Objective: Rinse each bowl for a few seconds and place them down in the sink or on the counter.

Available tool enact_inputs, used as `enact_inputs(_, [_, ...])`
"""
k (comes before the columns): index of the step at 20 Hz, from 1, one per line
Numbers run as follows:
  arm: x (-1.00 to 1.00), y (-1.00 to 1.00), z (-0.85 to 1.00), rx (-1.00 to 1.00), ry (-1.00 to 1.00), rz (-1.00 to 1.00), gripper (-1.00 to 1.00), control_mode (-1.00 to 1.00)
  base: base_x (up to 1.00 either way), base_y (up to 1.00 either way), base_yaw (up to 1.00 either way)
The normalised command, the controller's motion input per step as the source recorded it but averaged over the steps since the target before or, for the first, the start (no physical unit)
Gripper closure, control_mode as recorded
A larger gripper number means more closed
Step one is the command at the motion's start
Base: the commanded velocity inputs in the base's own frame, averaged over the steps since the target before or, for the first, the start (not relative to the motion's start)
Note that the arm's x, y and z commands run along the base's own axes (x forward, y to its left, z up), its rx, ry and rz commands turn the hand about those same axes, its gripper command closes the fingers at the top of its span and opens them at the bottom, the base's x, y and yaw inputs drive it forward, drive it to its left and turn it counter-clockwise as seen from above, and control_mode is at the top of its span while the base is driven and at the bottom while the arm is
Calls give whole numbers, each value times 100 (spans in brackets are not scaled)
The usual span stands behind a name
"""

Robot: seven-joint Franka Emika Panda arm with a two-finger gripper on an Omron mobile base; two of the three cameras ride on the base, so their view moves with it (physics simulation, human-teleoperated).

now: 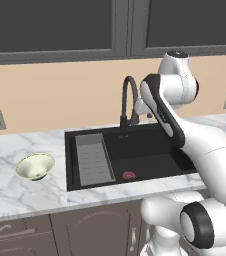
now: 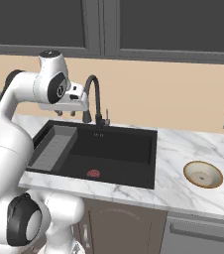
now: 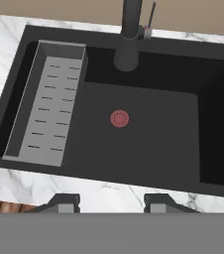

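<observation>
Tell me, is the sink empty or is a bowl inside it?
Empty of bowls: the sink holds a grey rack and a red drain.

You see the pale cream-green bowl [image 1: 34,166] upright on the white marble bench [image 1: 15,192] at the left base view's middle left, well left of the black sink [image 1: 150,150]. The shallow beige bowl [image 2: 202,174] with its brownish rim sits upright at the right base view's middle right, right of the sink.

I see a black sink [image 3: 143,144] with a grey ribbed rack [image 3: 49,104] and red drain [image 3: 119,118]. The table [image 1: 15,195] is white, grey-veined marble; one bowl [image 1: 34,166] is cream-green, the other bowl [image 2: 203,174] beige, brown-rimmed.
</observation>
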Motion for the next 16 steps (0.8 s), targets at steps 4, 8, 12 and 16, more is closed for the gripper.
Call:
enact_inputs(4, [-7, 0, 0, 0, -4, 0, -100, -100, 0, 0, 0])
enact_inputs(8, [-15, 3, 1, -4, -7, 0, -100, -100, 0, 0, 0])
enact_inputs(12, [-24, 1, 1, -5, -8, 0, -100, -100, 0, 0, 0])
enact_inputs(16, [-28, 0, 5, -3, -13, -1, -100, -100, 0, 0, 0])
